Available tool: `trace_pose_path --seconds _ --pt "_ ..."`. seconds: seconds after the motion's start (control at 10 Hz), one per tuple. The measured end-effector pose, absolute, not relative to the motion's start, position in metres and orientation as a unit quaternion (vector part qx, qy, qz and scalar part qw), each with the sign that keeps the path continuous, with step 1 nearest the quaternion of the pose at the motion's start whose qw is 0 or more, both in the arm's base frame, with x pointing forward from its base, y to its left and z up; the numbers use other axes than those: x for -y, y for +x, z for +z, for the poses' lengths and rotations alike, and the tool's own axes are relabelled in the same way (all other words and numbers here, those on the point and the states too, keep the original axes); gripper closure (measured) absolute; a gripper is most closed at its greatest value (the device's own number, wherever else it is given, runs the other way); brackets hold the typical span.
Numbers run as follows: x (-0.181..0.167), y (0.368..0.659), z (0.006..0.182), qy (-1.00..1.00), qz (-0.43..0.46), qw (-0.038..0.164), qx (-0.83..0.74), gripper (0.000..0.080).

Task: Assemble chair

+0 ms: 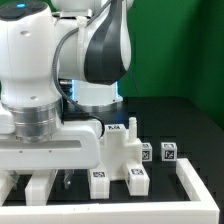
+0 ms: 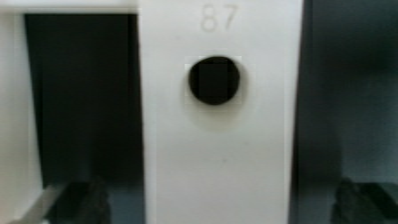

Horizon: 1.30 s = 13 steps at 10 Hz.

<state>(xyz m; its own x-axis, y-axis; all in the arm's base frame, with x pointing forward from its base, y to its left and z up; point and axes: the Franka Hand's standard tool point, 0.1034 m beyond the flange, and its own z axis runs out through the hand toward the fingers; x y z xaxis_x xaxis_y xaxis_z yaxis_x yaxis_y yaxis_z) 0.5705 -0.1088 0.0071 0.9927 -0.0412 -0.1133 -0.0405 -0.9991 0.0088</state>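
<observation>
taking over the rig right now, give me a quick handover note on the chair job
Gripper: jaws wide, one on each side of a white chair bar with an oval hole; whether they touch it is unclear.
Chair parts: clustered on the black table inside the low white wall, several showing marker tags.
Done: no finished chair visible; how much is joined cannot be told.
Left: probably close on the bar, then go on with the assembly.
</observation>
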Motion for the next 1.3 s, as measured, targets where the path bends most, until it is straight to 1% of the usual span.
trace_pose_path --seconds 0.1,0.2,0.3,0.6,0.7,0.8,1.0,1.1,1.2,1.3 --pt "0.109 0.570 0.007 0.998 -0.057 0.003 0.021 0.0364" --pt "0.110 0.570 0.007 0.998 -0.057 0.003 0.021 0.0364" --pt "0.110 0.570 0.007 0.998 -0.057 0.004 0.021 0.0518" --pt "0.108 0.571 0.008 0.998 -0.056 0.004 0.020 0.0515" --pt "0.108 0.572 0.011 0.998 -0.054 0.003 0.020 0.0515" --pt "0.108 0.575 0.020 0.998 -0.051 0.001 0.019 0.0515" --pt "0.110 0.580 0.055 0.999 -0.047 -0.001 0.009 0.0515" --pt "0.110 0.582 0.075 0.999 -0.047 -0.005 0.002 0.0515" --pt "0.108 0.583 0.100 0.999 -0.048 -0.012 -0.001 0.0515" --pt "0.103 0.587 0.120 0.999 -0.038 -0.011 -0.010 0.0515"
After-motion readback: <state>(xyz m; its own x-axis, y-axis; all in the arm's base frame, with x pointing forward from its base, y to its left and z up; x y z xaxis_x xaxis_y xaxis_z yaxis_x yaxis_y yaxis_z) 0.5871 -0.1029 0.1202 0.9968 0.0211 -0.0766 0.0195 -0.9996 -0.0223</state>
